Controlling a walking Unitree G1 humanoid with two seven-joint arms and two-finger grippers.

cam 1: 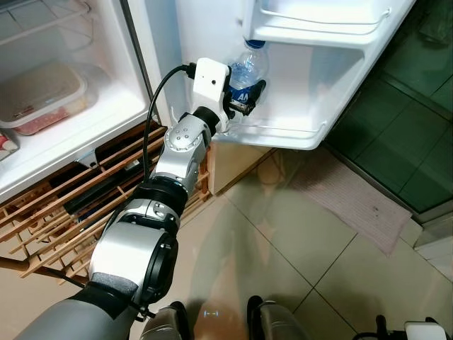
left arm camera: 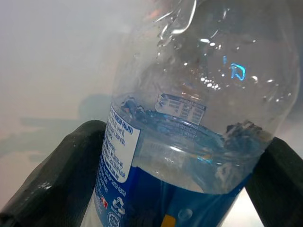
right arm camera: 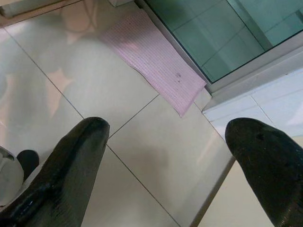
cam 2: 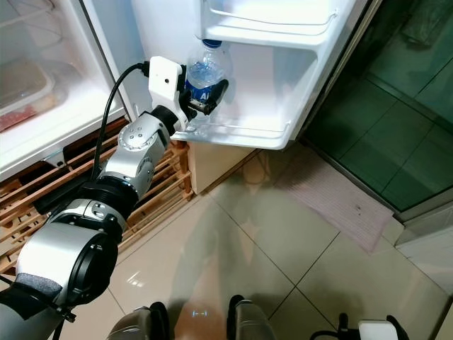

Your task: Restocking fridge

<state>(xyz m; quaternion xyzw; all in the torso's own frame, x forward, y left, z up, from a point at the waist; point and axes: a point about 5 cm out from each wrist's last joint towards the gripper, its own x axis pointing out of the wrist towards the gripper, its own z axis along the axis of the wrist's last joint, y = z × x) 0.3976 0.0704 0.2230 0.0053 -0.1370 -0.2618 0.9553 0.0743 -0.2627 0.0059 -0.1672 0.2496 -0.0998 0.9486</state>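
Left eye view: the left gripper (cam 1: 244,98) pinches a water bottle (cam 1: 247,69) standing at the left end of the fridge door's lower shelf (cam 1: 297,134). Right gripper (right arm camera: 165,165) hangs spread above the floor tiles (right arm camera: 142,142).

Silver jointed left arm (cam 1: 173,152), black cable (cam 1: 152,106), white wrist camera box (cam 1: 211,79), black-fingered end effector (cam 1: 244,99).

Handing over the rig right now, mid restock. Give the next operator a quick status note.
Left hand: shut on the water bottle, held upright at the lower door shelf of the open fridge.
Right hand: open, holds nothing, hangs over the floor tiles near the pink mat.
Done: bottle brought to the door shelf.
Left: seat it behind the rail, release, pull the arm back.
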